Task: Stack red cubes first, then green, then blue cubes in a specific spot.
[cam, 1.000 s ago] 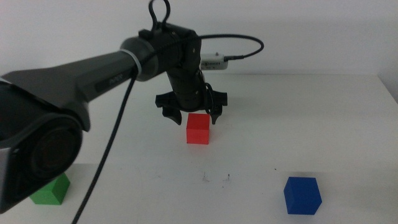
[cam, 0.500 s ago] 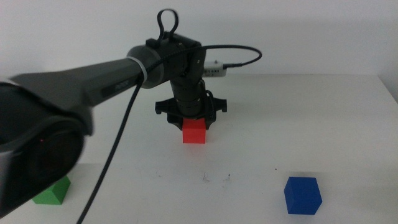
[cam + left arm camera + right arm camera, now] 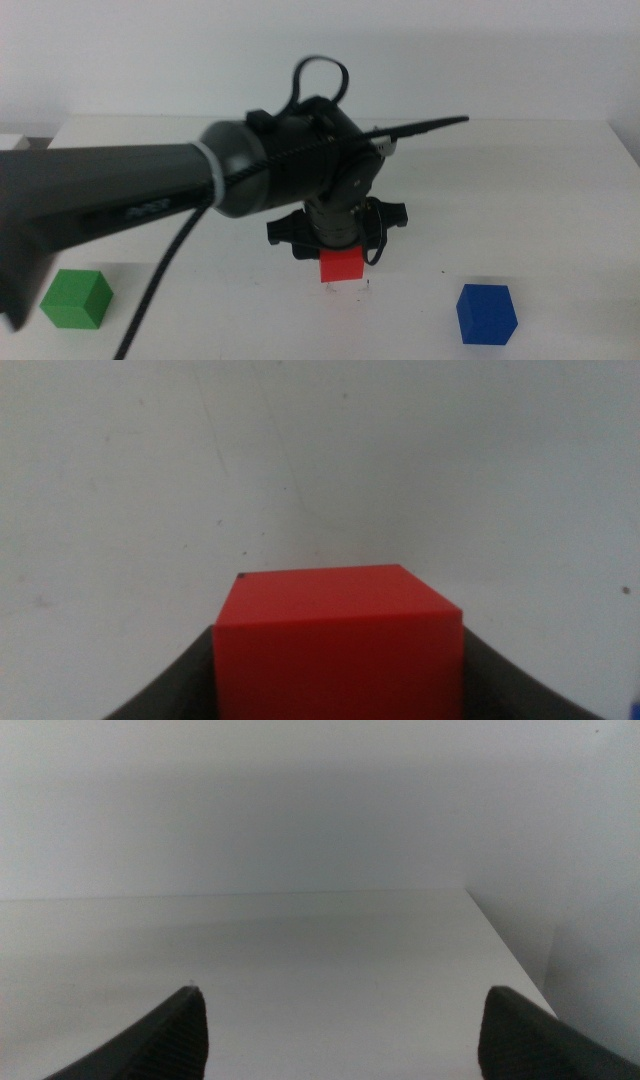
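Cubes number three: one red cube (image 3: 341,265), one green cube (image 3: 77,299), one blue cube (image 3: 486,313).

We see even, bright, diffuse light on the white matte worktop (image 3: 560,190), with only faint shadows. The near dark arm (image 3: 90,215) blurs at the middle view's left edge. Right wrist view is dim, grey, soft.

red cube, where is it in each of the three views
Middle view: red cube low centre, under the left gripper, between its fingers.
Left wrist view: fills the lower centre, between the dark fingers.
Right wrist view: not in it.
Shared landmark: the white table.
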Tool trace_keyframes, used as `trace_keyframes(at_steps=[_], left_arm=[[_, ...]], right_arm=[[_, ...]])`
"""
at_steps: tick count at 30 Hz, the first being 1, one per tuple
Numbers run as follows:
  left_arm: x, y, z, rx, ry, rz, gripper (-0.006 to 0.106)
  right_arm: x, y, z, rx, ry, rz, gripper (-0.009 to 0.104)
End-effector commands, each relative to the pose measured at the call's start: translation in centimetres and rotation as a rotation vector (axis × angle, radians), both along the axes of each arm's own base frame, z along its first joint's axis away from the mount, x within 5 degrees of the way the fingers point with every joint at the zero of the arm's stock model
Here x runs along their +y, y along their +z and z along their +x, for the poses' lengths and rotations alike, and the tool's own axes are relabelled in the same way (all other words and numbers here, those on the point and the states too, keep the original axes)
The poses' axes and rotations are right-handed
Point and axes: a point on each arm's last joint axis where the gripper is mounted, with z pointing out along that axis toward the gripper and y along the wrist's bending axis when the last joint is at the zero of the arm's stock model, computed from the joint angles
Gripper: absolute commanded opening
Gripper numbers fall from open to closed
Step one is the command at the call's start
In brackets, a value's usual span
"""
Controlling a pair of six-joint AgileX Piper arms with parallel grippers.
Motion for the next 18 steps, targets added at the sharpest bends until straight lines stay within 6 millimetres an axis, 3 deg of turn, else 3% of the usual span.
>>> trace_keyframes(at_steps=[1, 9, 18], left_arm=[[-0.2, -0.8, 0.6, -0.014, 0.009, -0.017, 0.017], [-0.9, -2.7, 3.0, 0.043, -0.034, -0.042, 0.017], [-1.4, -4.7, 3.3, 0.088, -0.052, -0.021, 0.019]], right_arm=[[0.0, 0.0, 0.0, -0.009, 0.002, -0.017, 0.093], [0.0, 0.0, 0.0, -0.009, 0.002, -0.017, 0.093], [0.0, 0.0, 0.0, -0.009, 0.002, -0.017, 0.093]])
